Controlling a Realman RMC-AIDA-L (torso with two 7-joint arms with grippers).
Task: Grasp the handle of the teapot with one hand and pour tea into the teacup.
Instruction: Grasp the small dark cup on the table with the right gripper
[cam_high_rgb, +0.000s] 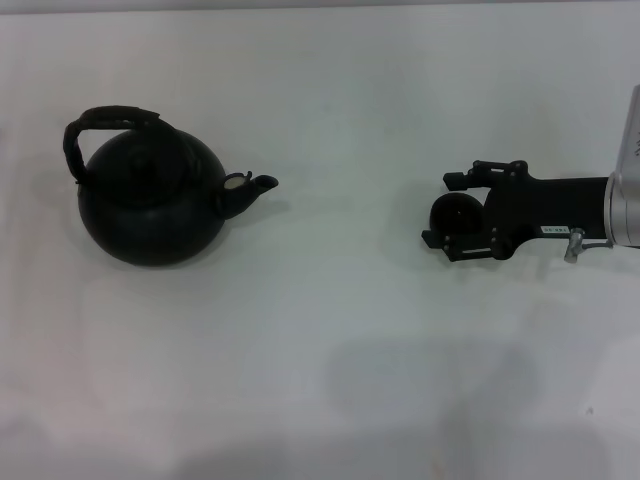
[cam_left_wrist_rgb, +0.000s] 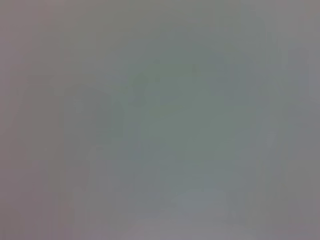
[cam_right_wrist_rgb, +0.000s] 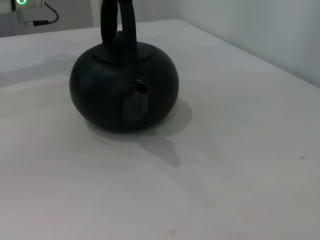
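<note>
White tabletop (cam_high_rgb: 330, 340) filled the head view from edge to edge, plain and bare apart from two dark shapes. On the robot's left side sat the teapot (cam_high_rgb: 150, 200), a round matte black pot resting upright on the surface, its short spout (cam_high_rgb: 255, 188) pointing toward the right side. The handle (cam_high_rgb: 105, 125) arched over the lid, thick and rough-wrapped, with nothing touching it.

Well apart from the teapot, on the right side, the right gripper (cam_high_rgb: 445, 210) reached in low over the table from the right edge. Its two black fingers stood spread, one on either side of the teacup (cam_high_rgb: 456, 215), a small dark round cup of which only part showed between them. The fingers merely flanked the cup and did not press on it.

From the right wrist view the teapot (cam_right_wrist_rgb: 124, 85) appeared across the table, spout (cam_right_wrist_rgb: 137, 102) facing the camera, the handle (cam_right_wrist_rgb: 117, 22) rising out of the top of the picture.

The left wrist view showed only a flat grey blur, and the left gripper did not appear anywhere.
</note>
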